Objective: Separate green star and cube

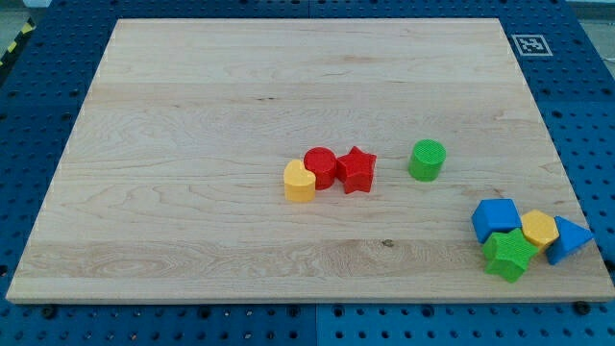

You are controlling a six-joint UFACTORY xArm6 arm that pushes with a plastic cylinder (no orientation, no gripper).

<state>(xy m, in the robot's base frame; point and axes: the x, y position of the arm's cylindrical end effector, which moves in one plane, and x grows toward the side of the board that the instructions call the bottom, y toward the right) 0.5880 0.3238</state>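
Camera view looks down on a pale wooden desk (240,115) resting on a blue pegboard base (29,125). No rod or tip shows anywhere in this picture, so I cannot place my tip against any block, and the arm's pose cannot be told; this rig carries no claw, so there is nothing released or clenched to report.

Down at the view's bottom right sits a tight cluster. The green star (508,255) lies at the cluster's lower edge, close to the desk's front rim, touching the blue cube (495,219) just above it and to its left. A yellow block (539,230) — its shape looks many-sided, hard to make out — presses in on the star's upper right, and a blue wedge-like block (569,238) sits at the far right, near the desk's edge.

Near the middle, a yellow heart-like block (299,182), a red cylinder (320,166) and a red star (356,170) stand in a touching row. A green cylinder (427,160) stands apart to their right.
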